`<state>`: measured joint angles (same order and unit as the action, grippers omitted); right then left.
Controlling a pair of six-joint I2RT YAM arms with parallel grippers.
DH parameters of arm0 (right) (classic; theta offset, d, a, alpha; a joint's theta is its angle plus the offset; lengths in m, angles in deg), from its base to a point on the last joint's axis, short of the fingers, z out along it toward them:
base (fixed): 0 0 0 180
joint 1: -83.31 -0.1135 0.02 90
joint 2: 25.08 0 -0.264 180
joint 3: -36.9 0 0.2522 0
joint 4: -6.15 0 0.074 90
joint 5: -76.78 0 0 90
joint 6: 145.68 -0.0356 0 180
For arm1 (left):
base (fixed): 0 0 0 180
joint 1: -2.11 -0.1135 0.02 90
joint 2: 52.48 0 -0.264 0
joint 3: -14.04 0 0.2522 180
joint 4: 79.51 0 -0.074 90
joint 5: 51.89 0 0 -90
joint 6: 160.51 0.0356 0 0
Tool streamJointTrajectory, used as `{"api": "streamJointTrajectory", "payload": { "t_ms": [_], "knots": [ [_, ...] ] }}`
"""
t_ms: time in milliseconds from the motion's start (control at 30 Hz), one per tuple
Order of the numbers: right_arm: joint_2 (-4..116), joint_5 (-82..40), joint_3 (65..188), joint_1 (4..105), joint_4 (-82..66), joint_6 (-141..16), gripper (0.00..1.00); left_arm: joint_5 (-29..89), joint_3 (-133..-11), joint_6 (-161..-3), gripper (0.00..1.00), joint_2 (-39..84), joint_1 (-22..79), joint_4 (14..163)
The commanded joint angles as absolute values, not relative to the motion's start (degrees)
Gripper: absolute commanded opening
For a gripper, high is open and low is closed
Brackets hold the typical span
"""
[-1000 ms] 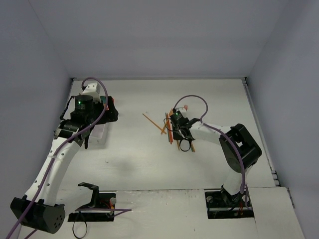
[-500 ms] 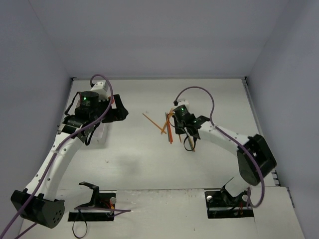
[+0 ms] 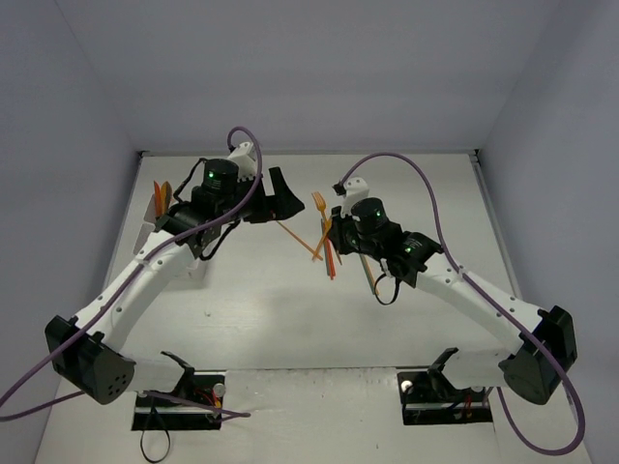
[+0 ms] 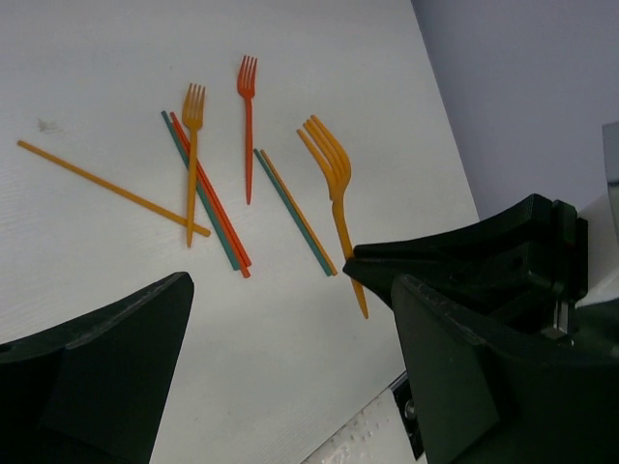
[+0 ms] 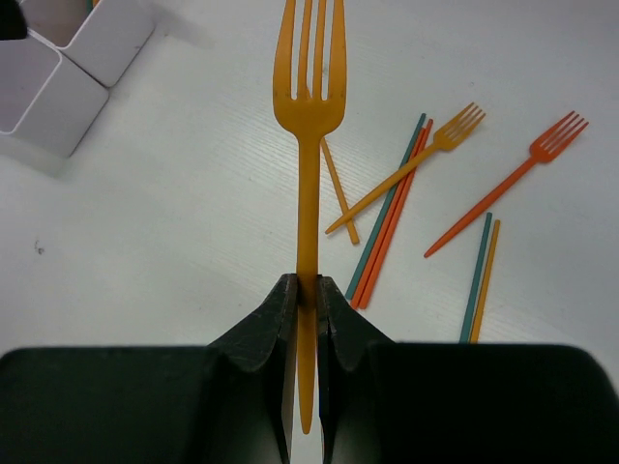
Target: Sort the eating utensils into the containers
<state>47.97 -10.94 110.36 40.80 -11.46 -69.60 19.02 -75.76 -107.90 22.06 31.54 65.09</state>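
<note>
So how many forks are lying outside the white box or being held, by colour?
Orange forks: 2, the held fork in the right gripper and the lying orange fork
Red forks: 1, the red fork
Total: 3

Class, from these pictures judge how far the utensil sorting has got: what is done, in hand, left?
Done: some orange pieces stand in the container. In hand: the right end effector grips an orange fork; the left end effector is open, empty. Left: two forks and six sticks on the table.

Orange fork (image 5: 308, 116), white box (image 5: 73, 116)
</note>
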Motion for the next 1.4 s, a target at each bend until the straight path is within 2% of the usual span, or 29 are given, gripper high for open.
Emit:
{"api": "streamJointTrajectory", "payload": {
  "t_ms": [0, 333, 467, 633, 767, 933, 1067, 1167, 1300, 1367],
  "knots": [
    [45.45, -15.28, 113.51, 40.02, -8.22, -68.03, 0.0, 19.48, -79.35, -111.69, 0.81, 23.63, 33.4, 73.15],
    [44.32, -18.07, 113.23, 39.59, -5.58, -69.36, 0.0, 19.85, -81.23, -113.28, 0.8, 28.02, 35.92, 74.9],
    [44.18, -18.34, 113.16, 39.4, -4.97, -69.48, 0.0, 19.86, -81.4, -114.3, 0.74, 29.05, 36.44, 76.32],
    [44.27, -18.49, 112.98, 39.28, -4.36, -69.56, 0.0, 20.09, -80.94, -115.16, 0.61, 29.43, 36.83, 78.99],
    [44.52, -18.67, 112.82, 39.19, -3.94, -69.82, 0.0, 20.43, -80.04, -116.14, 0.41, 29.28, 36.98, 81.15],
    [44.81, -18.67, 112.61, 39.1, -3.44, -69.94, 0.0, 20.49, -79.09, -116.46, 0.25, 28.86, 37.0, 82.43],
    [45.16, -18.68, 112.54, 39.02, -3.19, -70.01, 0.01, 21.19, -78.2, -116.3, 0.06, 27.97, 37.0, 82.56],
    [45.64, -18.76, 112.54, 39.1, -3.12, -70.09, 0.08, 21.67, -76.7, -116.3, 0.0, 27.02, 37.0, 83.27],
    [45.83, -18.18, 112.32, 39.1, -3.04, -70.31, 0.47, 22.81, -75.63, -115.3, 0.0, 25.35, 37.0, 83.37],
    [45.78, -17.29, 112.1, 39.12, -3.04, -70.42, 0.62, 24.06, -75.2, -113.82, 0.0, 24.32, 36.89, 82.48]
  ]
}}
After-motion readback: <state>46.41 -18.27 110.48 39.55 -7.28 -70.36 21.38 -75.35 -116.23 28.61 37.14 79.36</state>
